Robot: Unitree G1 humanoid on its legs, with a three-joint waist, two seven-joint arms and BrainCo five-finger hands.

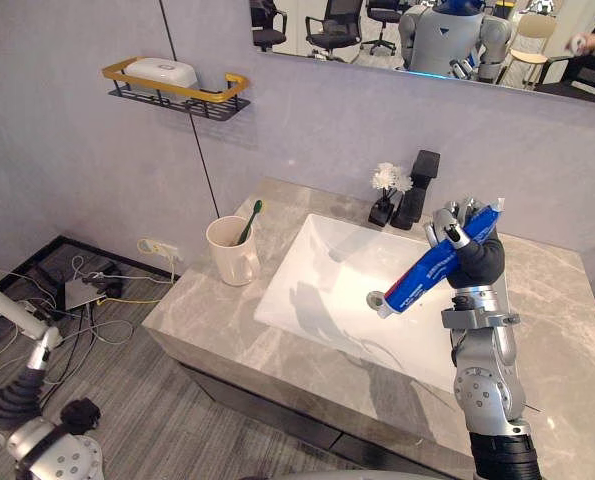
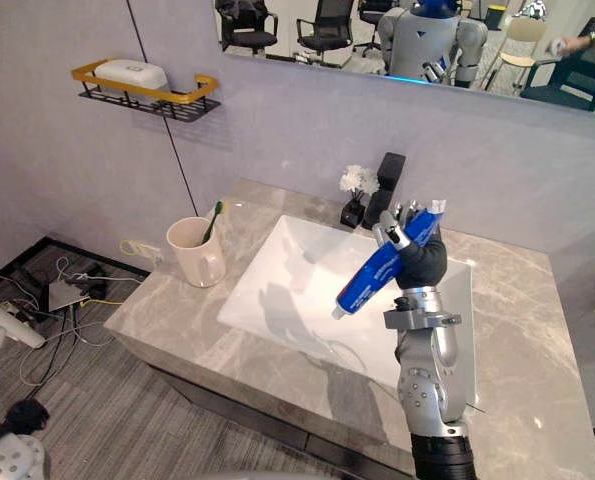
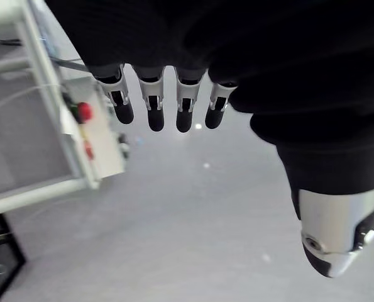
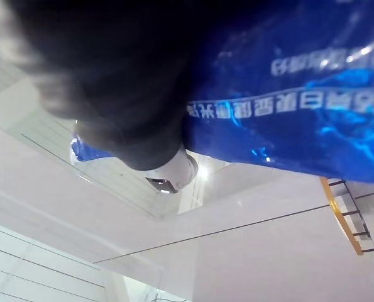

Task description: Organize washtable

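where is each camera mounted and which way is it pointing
left eye view: on the head, looking down at the sink and cup; right hand grips the blue tube over it.
right eye view: same head, slightly offset, same scene.
left wrist view: along the open left hand toward grey floor.
right wrist view: along the right hand, tube close up, wall and shelf beyond.
shared: eye views and right wrist view show tube and shelf.

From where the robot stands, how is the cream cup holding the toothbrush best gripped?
Probably round its body below the rim, from the robot's left, with the left hand. The cup stands upright by the counter's left edge; the toothbrush sticks out on top and the sink lies at its right.
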